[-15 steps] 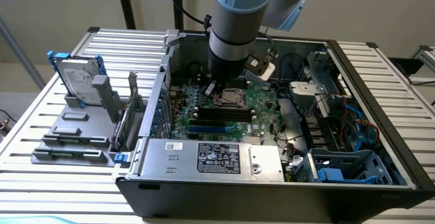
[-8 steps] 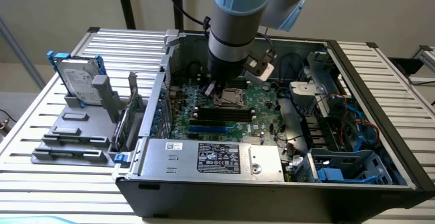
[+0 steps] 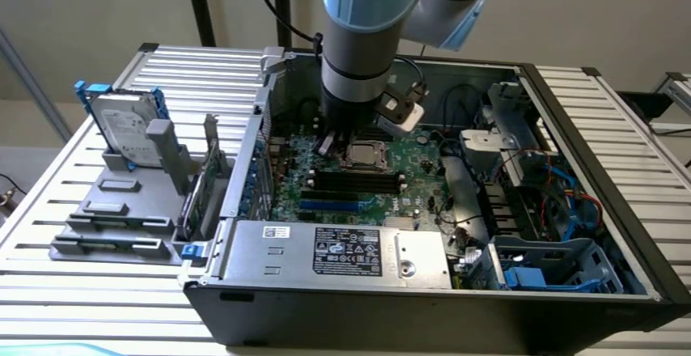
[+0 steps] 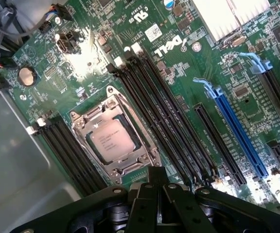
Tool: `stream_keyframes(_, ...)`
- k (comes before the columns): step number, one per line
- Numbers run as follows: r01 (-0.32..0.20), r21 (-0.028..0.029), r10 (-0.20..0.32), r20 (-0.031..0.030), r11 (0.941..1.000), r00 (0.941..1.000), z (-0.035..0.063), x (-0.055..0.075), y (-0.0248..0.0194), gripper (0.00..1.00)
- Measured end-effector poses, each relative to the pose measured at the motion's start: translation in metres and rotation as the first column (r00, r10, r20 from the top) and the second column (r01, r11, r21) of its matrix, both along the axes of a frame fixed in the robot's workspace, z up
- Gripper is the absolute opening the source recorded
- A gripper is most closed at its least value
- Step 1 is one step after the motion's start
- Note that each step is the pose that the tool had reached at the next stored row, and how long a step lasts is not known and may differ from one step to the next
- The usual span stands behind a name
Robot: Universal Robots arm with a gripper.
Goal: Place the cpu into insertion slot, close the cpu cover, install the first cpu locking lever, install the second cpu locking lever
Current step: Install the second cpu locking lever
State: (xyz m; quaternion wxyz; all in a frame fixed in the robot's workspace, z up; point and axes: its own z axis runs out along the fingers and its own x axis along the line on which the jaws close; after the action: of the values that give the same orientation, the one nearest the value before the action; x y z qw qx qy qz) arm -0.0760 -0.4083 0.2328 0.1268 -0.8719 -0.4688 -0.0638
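Hovering just above the green board, the gripper (image 4: 158,180) has its fingers pressed together on nothing, right beside the insertion slot (image 4: 114,140). Inside it lies the cpu (image 4: 112,141), with the cpu cover (image 4: 92,112) folded down around it, framing the chip.

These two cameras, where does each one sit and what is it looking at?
Exterior view: off the arm, looking down into the open black computer case; the grey-blue robot arm reaches in.
Wrist view: on the wrist, facing the green motherboard; the black gripper shows, fingers shut.
Shared: the silvery metal cpu cover over the pale square cpu, and the long black memory slots.
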Motion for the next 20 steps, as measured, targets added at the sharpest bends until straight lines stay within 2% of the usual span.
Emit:
stream_keyframes(9,0.000,0.0003,0.000,0.0096,1.0000,1.0000,-0.0160,-0.003,0.0011,0.11)
stream_keyframes(20,0.000,0.0000,0.000,0.0105,1.0000,0.9999,-0.0266,-0.007,0.0020,0.11)
